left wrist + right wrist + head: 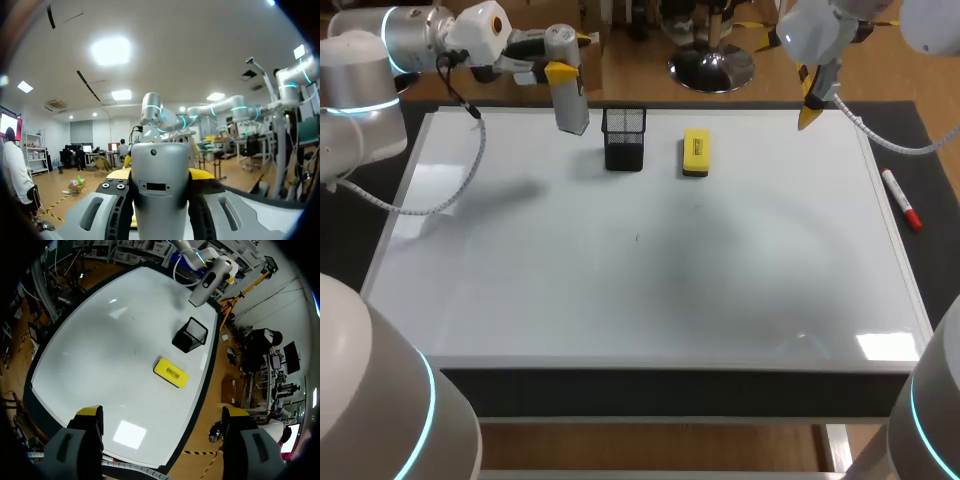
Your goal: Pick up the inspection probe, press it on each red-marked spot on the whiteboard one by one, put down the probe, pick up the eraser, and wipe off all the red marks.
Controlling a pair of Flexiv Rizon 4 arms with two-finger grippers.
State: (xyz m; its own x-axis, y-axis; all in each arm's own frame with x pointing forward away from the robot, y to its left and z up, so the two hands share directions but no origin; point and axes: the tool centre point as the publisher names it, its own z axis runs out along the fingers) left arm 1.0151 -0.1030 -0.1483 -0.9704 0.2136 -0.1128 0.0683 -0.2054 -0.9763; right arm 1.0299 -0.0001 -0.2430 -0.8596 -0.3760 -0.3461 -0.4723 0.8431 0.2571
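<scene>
The grey inspection probe (571,106) hangs tip-down over the whiteboard's (520,290) far left part, with my left gripper (563,74) shut on its upper end. In the left wrist view the probe (160,195) fills the gap between the fingers of that gripper (160,175). The yellow eraser (695,153) lies flat on the board's far middle, and shows as well in the right wrist view (171,372). My right gripper (809,103) hangs open and empty above the far right corner, high over the board (162,412). No red marks show on the board.
A black mesh pen cup (624,138) stands between the probe and the eraser. A red-capped marker (901,200) lies on the dark mat beside the board's right edge. A tiny dark speck (637,237) sits near the board's middle.
</scene>
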